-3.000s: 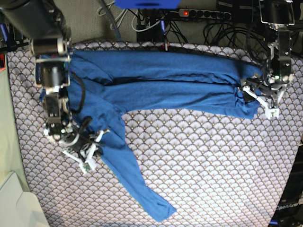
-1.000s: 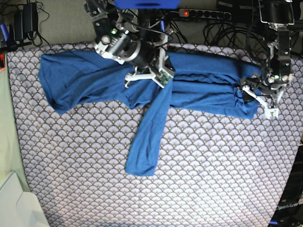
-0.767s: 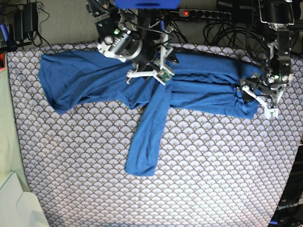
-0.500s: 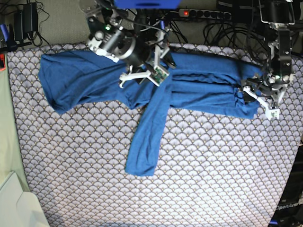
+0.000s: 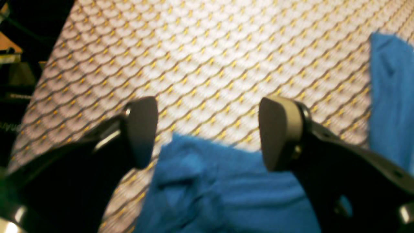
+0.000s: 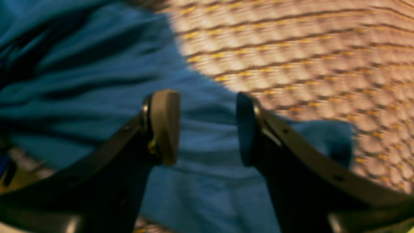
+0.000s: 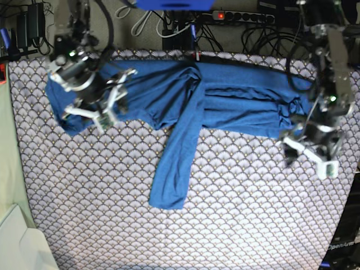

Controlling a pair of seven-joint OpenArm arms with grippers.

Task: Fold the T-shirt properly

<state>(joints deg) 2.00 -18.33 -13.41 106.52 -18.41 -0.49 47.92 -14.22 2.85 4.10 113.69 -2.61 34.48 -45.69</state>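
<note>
- T-shirt (image 7: pixel 225 101) lies along table cover's (image 7: pixel 253 214) far edge, one sleeve trailing toward its middle; we judge folding barely begun.
- Left gripper (image 7: pixel 308 153) and right gripper (image 7: pixel 95 104): both released, holding nothing.

Right gripper (image 7: pixel 93 107) released T-shirt (image 7: pixel 242 101), moved aside; left gripper (image 7: pixel 308 152) lifted off.

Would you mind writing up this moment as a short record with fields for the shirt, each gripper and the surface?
shirt: blue T-shirt spread along the far side, one sleeve hanging toward the near edge
left gripper: left gripper open, empty, above the shirt's edge
right gripper: right gripper open, empty, over the shirt
surface: scallop-patterned table cover
</note>
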